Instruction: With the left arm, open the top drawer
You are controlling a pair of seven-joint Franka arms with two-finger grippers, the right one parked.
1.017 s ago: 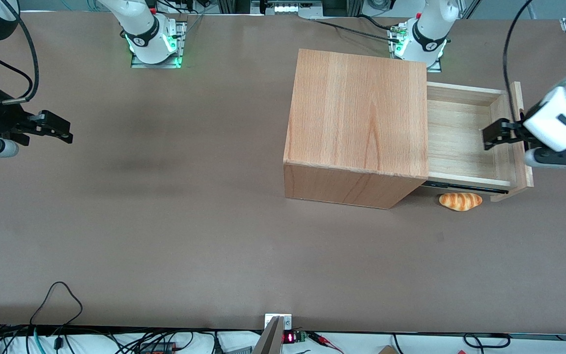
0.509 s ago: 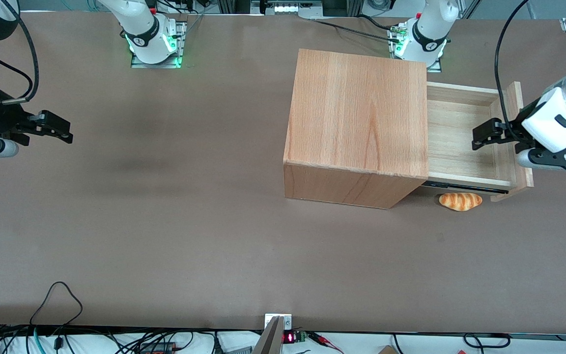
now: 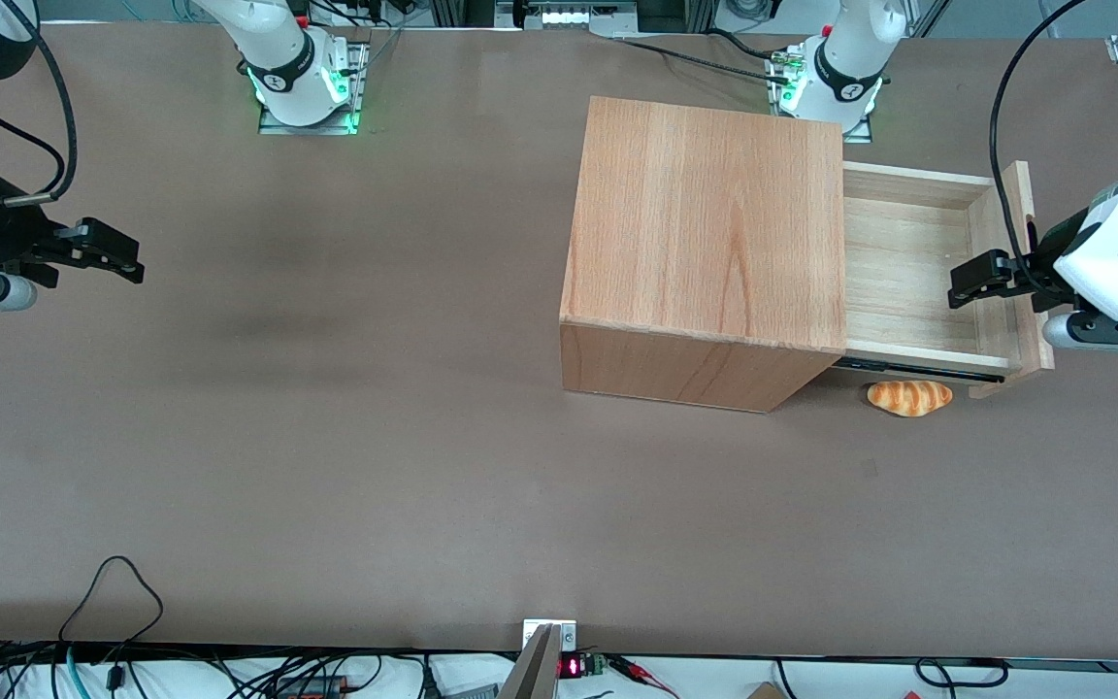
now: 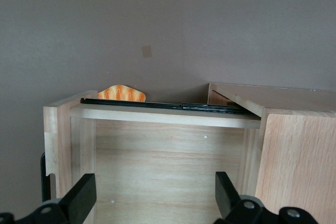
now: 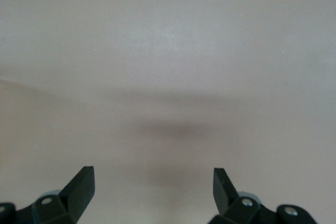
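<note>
Hovering over the pulled-out drawer, the left arm's gripper has its two black fingers spread wide with nothing between them, and in the wrist view they sit apart above the pale plank floor of the tray, not touching any wood as far as I can see. The gripper hangs just above the inner face of the drawer's front panel, about midway along it. The left arm itself, glossy white with black cables looping up from it, reaches in from the working arm's end of the table. The top drawer stands well out of the cabinet, so its paler inside plank is fully on show, and the black side rail runs along the edge nearer the front camera. A strip of the long black handle peeks out at the outer face of the front panel in the wrist view. Down on the brown table, a little toy bread loaf, orange with pale stripes, lies just beside the rail, nearer the front camera than the drawer and close to the cabinet's corner. You can spot the same loaf poking up over the drawer's side wall in the wrist view too.
</note>
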